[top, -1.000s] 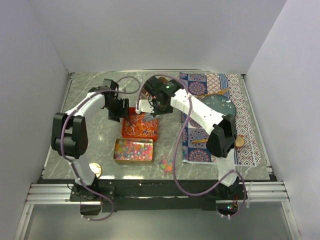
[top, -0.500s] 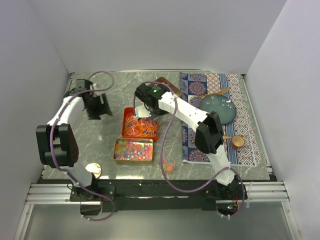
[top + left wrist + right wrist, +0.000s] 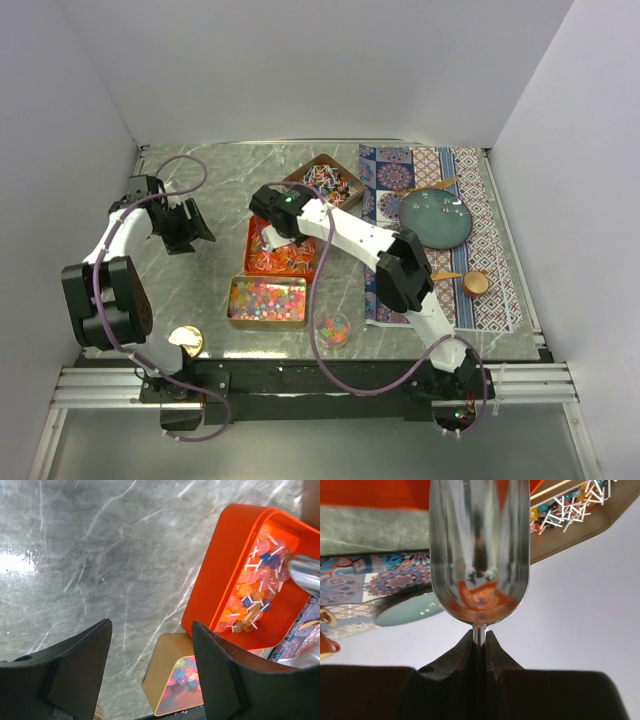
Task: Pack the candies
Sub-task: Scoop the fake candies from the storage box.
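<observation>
Small candies (image 3: 283,256) on white sticks fill an orange tin (image 3: 251,248); bead-like candies (image 3: 266,298) fill a gold tin (image 3: 235,320) in front of it. More candies on sticks lie in a brown box (image 3: 325,182). My right gripper (image 3: 272,226) hangs over the orange tin's far end, shut on the stem of a silver scoop (image 3: 479,555). In the right wrist view the jaws (image 3: 479,636) pinch that stem. My left gripper (image 3: 195,228) stands open and empty over bare marble, left of the orange tin (image 3: 225,575); its fingers (image 3: 75,670) frame the gold tin (image 3: 172,680).
A small glass bowl (image 3: 332,328) of candies sits at the front. A patterned mat (image 3: 490,230) on the right carries a teal plate (image 3: 437,218), a gold spoon (image 3: 441,184) and a copper cup (image 3: 476,283). A round gold lid (image 3: 186,340) lies near the left arm's base.
My left arm drew back from the orange tin to the left. The right arm turned with the scoop over the orange tin, uncovering the brown box.
</observation>
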Available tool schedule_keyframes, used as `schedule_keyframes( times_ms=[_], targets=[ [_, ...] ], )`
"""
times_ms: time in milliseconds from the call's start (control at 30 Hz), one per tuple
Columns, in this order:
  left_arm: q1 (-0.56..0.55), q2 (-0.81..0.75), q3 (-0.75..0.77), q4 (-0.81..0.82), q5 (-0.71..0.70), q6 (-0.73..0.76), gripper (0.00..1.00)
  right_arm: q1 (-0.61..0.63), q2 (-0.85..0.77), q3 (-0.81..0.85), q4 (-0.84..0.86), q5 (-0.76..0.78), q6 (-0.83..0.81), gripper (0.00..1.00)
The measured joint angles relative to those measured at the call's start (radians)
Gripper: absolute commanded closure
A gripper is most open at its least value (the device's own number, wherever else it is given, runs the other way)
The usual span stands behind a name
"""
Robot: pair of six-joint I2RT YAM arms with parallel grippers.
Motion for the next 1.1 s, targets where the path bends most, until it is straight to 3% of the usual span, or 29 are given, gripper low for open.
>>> schedule_keyframes(
  times_ms=[400, 1000, 1100],
  targets=[
    [0.0, -0.061, 0.0, 0.023, 0.017, 0.0, 0.29, 0.028, 0.075, 0.003, 0.036, 0.092, -0.039, 1.0],
    [0.0, -0.061, -0.045, 0.054, 0.034, 0.0, 0.3, 0.047, 0.031, -0.013, 0.031, -0.106, -0.019, 1.0],
    [0.0, -0.06, -0.06, 0.063, 0.034, 0.0, 0.34, 0.052, 0.021, -0.031, 0.043, -0.119, -0.017, 1.0]
  ],
)
